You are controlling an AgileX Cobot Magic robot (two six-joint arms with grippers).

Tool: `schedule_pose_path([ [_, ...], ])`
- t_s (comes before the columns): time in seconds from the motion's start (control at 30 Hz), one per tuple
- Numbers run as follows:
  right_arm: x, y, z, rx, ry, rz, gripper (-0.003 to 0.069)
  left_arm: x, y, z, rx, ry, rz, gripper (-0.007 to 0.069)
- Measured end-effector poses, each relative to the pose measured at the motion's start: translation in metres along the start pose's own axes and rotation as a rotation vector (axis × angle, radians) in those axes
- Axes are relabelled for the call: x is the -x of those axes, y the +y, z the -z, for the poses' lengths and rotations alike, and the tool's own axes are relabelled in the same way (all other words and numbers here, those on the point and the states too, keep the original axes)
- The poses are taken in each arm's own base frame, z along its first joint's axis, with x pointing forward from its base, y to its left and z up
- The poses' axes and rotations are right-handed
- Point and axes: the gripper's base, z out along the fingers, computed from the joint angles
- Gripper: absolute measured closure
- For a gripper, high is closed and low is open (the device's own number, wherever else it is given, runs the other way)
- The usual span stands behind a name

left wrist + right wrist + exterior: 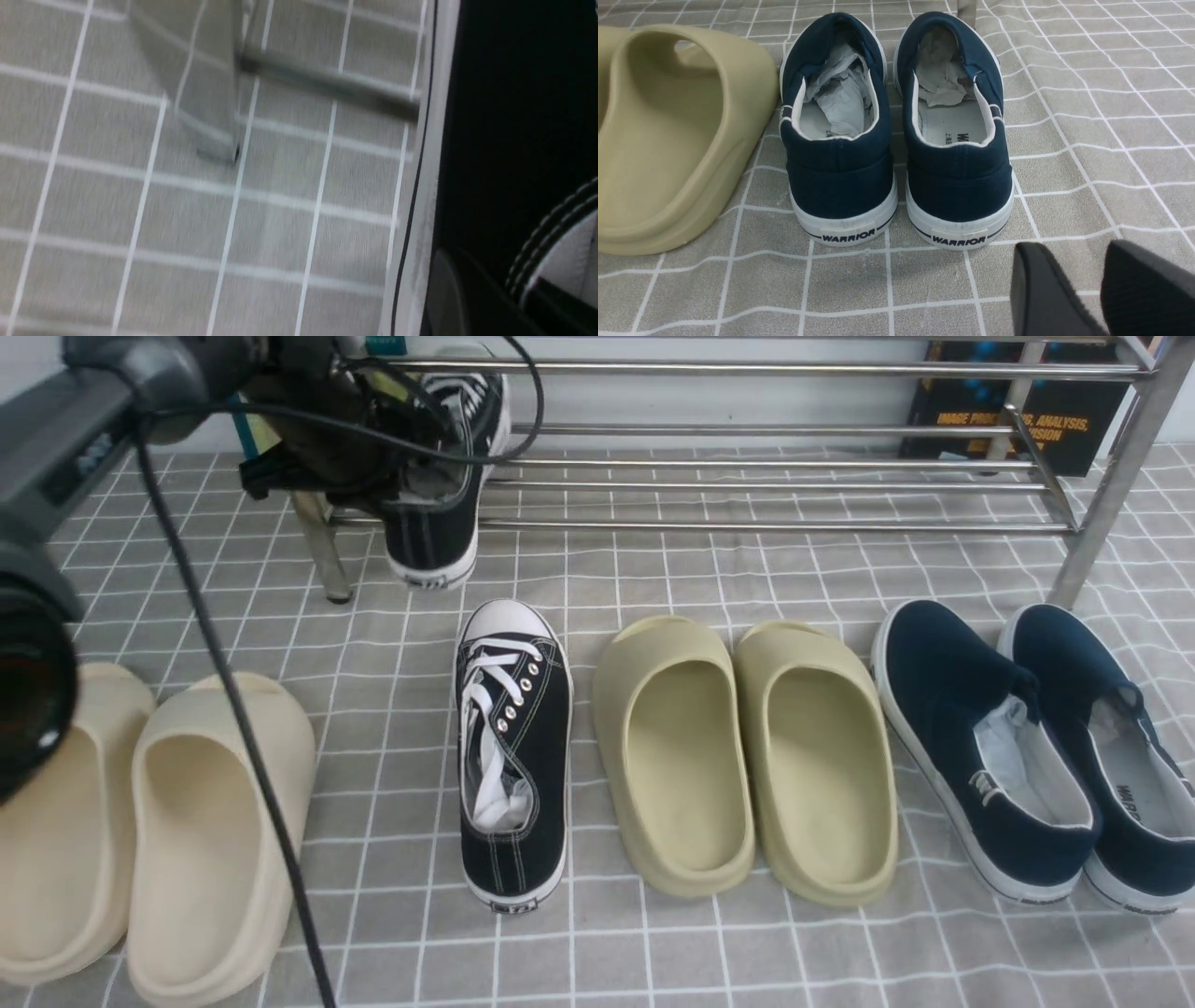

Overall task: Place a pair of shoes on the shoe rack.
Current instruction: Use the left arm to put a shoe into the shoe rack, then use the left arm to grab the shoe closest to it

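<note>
Sneaker (434, 537) hangs heel-down, toe rearward, at the left edge of the shoe rack (747, 525), clamped by left gripper (420, 467); right gripper (1071, 254) parted, empty.

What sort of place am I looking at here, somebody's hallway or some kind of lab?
Probably a lab mock-up of an entryway: a shoe rack on a grey checked cloth, an image-processing book behind it, and the left gripper holding a black sneaker.
</note>
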Motion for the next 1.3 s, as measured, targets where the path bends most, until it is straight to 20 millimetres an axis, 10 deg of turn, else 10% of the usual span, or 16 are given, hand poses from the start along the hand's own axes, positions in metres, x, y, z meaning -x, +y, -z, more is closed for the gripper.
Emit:
schedule_pose_path([
  [0.37, 0.0, 0.0, 0.0, 0.0, 0.0, 0.0, 0.0419, 0.005, -0.004, -0.032, 0.003, -0.027, -0.005, 0.0602],
  [0.57, 0.0, 0.0, 0.0, 0.0, 0.0, 0.0, 0.0419, 0.012, -0.006, -0.021, 0.004, -0.069, -0.019, 0.0456],
  [1.0, 0.0, 0.0, 0.0, 0.0, 0.0, 0.0, 0.0419, 0.025, -0.008, 0.136, 0.047, -0.05, -0.125, 0.0319],
  [1.3, 0.0, 0.0, 0.0, 0.0, 0.0, 0.0, 0.0419, -0.029, 0.007, 0.164, 0.007, 0.123, -0.124, 0.0319],
])
